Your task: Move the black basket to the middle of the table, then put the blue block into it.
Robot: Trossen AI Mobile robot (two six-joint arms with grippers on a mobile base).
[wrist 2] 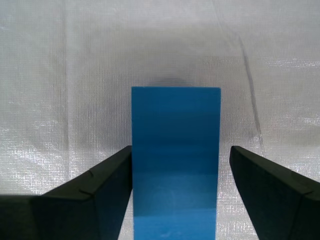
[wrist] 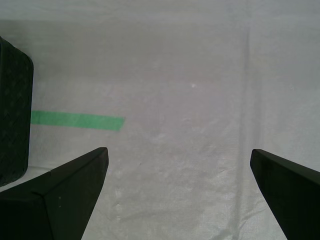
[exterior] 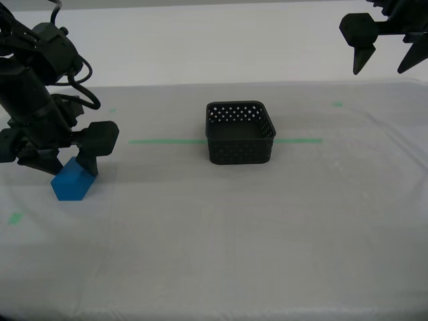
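Second gripper (exterior: 71, 165) down low at the exterior view's left, jaws spread around the blue block (exterior: 72, 182). In the second wrist view the block (wrist 2: 175, 160) sits between the fingers (wrist 2: 95, 197), touching one, a narrow gap at the other: not clamped. Block resting on the white cloth of the table (exterior: 234, 234).

First gripper (exterior: 388, 61) raised at the exterior view's upper right, jaws wide apart, holding nothing. Black basket (exterior: 240, 132) well apart from the second gripper, standing on the green tape line (exterior: 160, 141); its wall (wrist: 12, 115) shows at the left edge of the first wrist view.
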